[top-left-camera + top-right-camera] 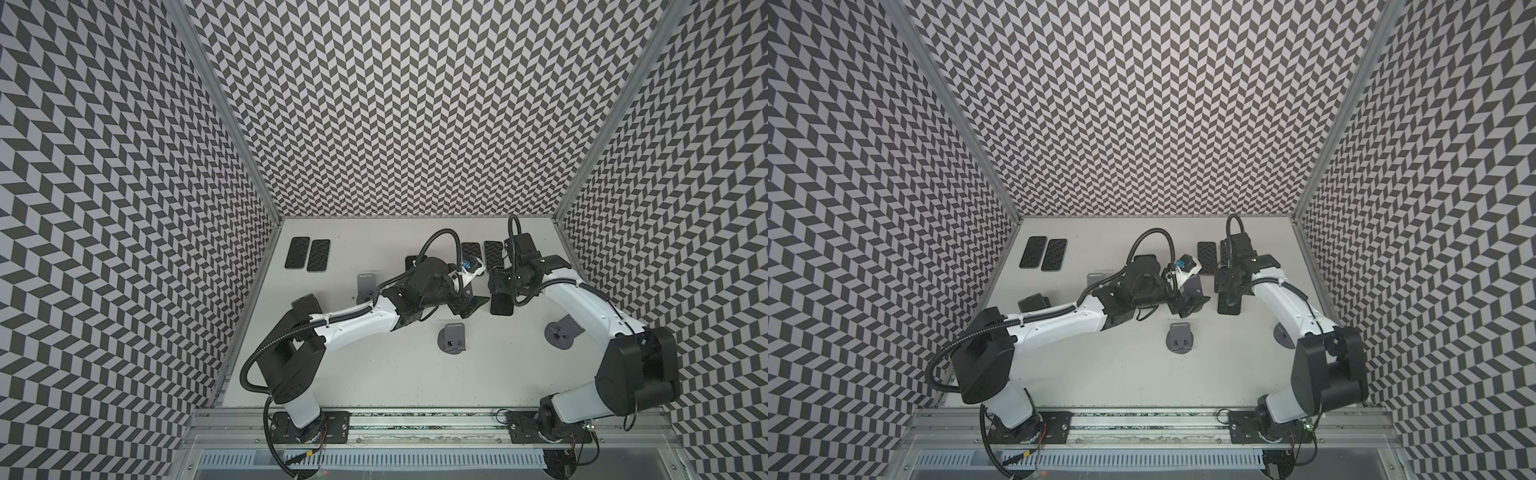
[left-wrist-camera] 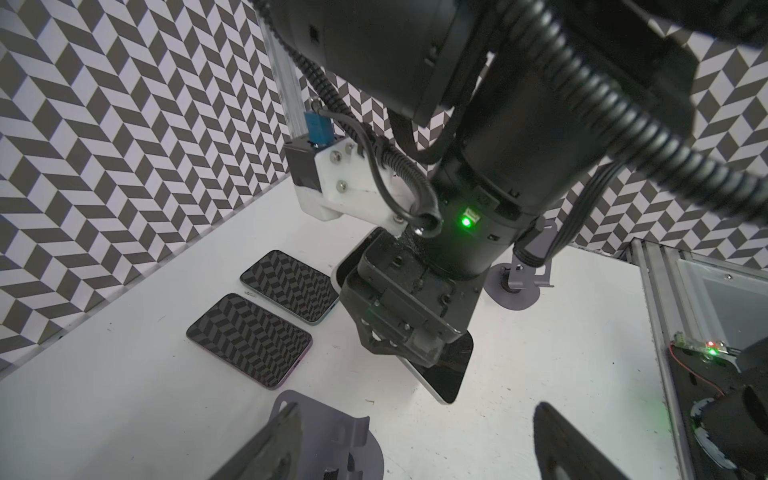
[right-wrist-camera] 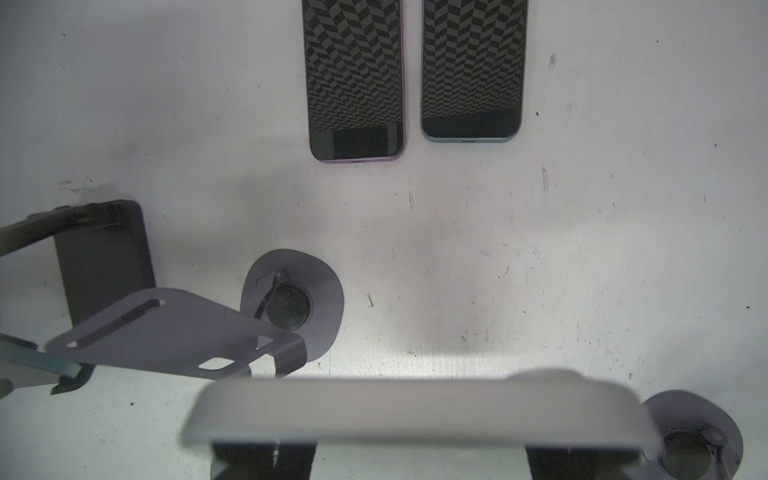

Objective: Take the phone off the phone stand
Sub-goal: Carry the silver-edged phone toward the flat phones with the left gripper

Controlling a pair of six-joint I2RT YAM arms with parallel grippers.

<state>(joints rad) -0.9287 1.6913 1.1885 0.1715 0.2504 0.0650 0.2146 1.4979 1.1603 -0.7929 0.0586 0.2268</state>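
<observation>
The right tool [image 2: 419, 351] is closed partway onto the phone [image 2: 451, 365]. Its jaws pinch the two long edges at about mid-length, so the phone's long axis runs crosswise to the grip and sticks out past the tool at both ends. The phone hangs steeply tilted: its lower end points down at the worktop [image 1: 374, 365] beneath the tool, its upper end rises beside the tool's body, and its dark screen faces up and toward the left tool [image 2: 409, 451]. Whether the low corner touches the worktop cannot be told. The phone is clear of the phone stand [image 2: 328, 432], which sits on the worktop just beside it, below the left tool's fingers [image 2: 561, 449]. That tool's jaws stand well apart above the worktop, with both fingers clear of the stand, so it clamps nothing. Just beyond the right tool, a pair of other handsets [image 3: 355, 79] lies flat, side by side, long axes parallel.
</observation>
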